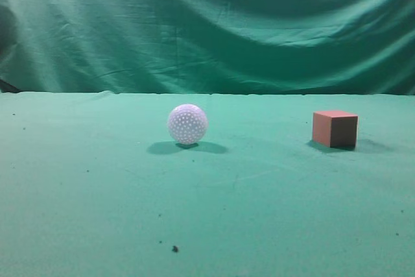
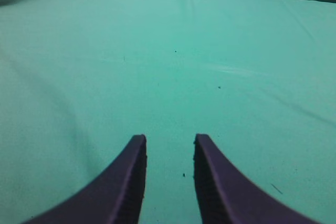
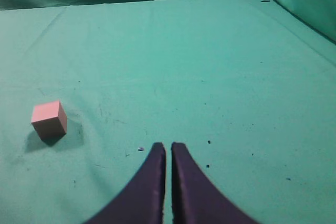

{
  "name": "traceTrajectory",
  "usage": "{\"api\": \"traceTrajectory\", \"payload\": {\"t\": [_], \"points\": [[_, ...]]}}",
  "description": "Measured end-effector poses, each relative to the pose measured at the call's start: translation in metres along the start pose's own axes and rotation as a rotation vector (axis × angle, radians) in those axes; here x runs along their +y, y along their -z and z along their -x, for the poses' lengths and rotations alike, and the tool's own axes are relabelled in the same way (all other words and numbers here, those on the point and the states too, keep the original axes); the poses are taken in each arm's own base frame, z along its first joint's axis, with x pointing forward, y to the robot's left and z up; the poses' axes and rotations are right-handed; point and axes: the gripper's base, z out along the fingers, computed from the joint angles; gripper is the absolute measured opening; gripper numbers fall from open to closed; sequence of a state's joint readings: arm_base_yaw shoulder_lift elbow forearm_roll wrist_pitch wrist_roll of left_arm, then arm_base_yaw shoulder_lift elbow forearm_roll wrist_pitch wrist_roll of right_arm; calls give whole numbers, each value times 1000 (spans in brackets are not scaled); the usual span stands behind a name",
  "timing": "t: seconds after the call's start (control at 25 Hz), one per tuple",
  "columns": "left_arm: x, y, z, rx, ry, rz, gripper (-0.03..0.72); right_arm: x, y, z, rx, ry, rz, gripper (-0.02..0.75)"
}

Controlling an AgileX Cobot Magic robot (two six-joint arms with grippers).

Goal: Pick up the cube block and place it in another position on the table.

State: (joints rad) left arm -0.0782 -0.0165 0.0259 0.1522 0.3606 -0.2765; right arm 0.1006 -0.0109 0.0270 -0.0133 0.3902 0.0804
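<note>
The salmon-pink cube block (image 1: 334,128) sits on the green table (image 1: 97,186) at the right. It also shows in the right wrist view (image 3: 49,119), far left of and beyond my right gripper (image 3: 168,146), which is shut and empty above the cloth. My left gripper (image 2: 169,139) is open and empty over bare green cloth (image 2: 220,77); the cube is out of the left wrist view. Neither gripper shows in the exterior view.
A white dimpled ball (image 1: 187,124) rests near the table's middle, left of the cube. A wrinkled green curtain (image 1: 207,24) hangs behind the table. Small dark specks (image 1: 175,248) lie on the cloth near the front.
</note>
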Motion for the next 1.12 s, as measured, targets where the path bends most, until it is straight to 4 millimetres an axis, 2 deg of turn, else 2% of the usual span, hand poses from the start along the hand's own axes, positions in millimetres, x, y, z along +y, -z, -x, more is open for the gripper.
{"api": "traceTrajectory", "payload": {"t": [0.84, 0.96, 1.12], "points": [[0, 0, 0, 0, 0, 0, 262, 0, 0, 1, -17, -4, 3, 0], [0, 0, 0, 0, 0, 0, 262, 2, 1, 12, -135, -53, 28, 0], [0, 0, 0, 0, 0, 0, 262, 3, 9, 40, -466, -65, 47, 0]]}}
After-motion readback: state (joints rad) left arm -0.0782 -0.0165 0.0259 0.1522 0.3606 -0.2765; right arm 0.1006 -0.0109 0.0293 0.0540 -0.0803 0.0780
